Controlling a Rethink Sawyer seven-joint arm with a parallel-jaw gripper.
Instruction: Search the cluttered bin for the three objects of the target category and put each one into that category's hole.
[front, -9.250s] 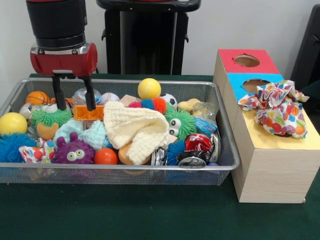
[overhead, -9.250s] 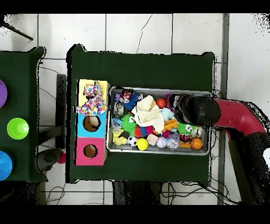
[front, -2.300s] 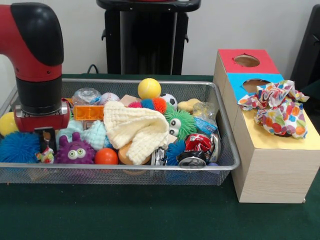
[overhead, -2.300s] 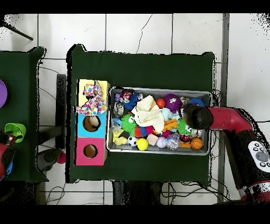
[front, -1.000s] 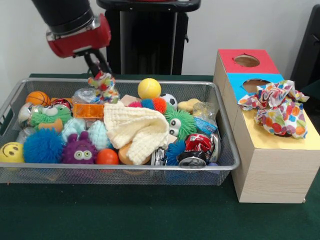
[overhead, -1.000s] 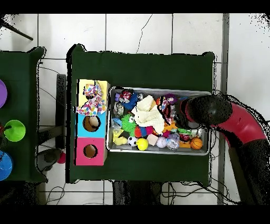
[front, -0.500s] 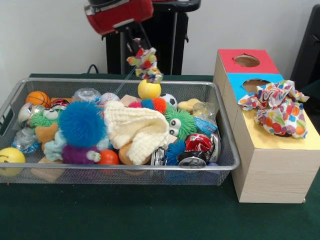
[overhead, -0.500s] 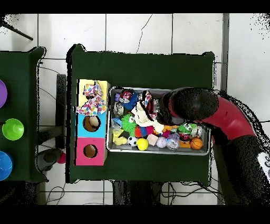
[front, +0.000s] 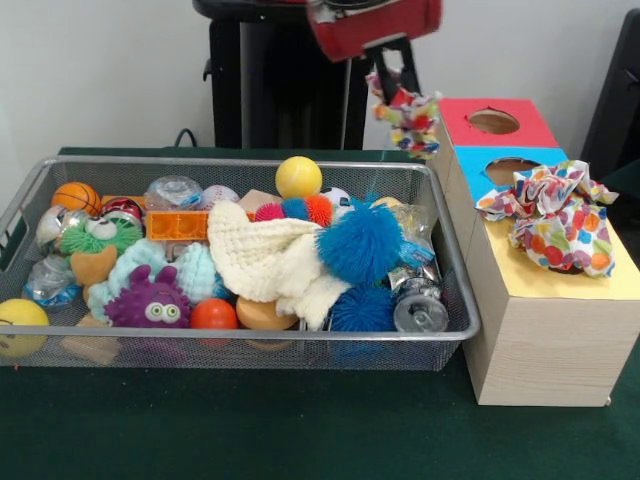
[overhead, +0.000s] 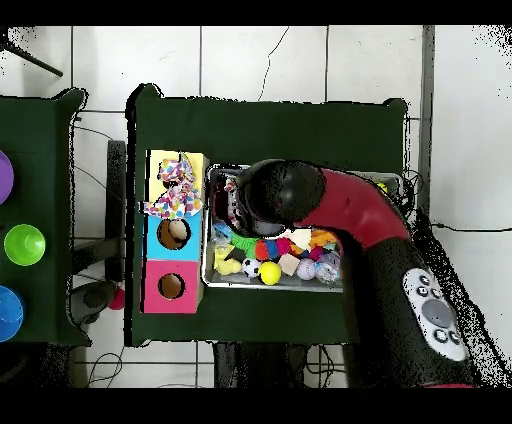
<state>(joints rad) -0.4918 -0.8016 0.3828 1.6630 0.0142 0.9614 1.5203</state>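
Since 0.5 s ago the gripper (front: 392, 62) has swung right, from over the bin's (front: 452, 290) middle to just left of the box (front: 545, 330), and a blue ball (front: 361, 243) has rolled right. Gripper is clenching a patterned cloth (front: 408, 112), which is dangling above the bin's far right corner, near the red hole (front: 493, 121). Another cloth (front: 553, 214) is lying on the box's yellow section.

Bright, even light fills both views, flat and soft, with only faint shadow under the silver wire-mesh bin (front: 455, 300) on the dark green table cloth (front: 300, 430). The fuzzy blue ball (front: 360, 243) smears with motion blur, and the patterned cloth scrap (front: 408, 112) up top is soft too.
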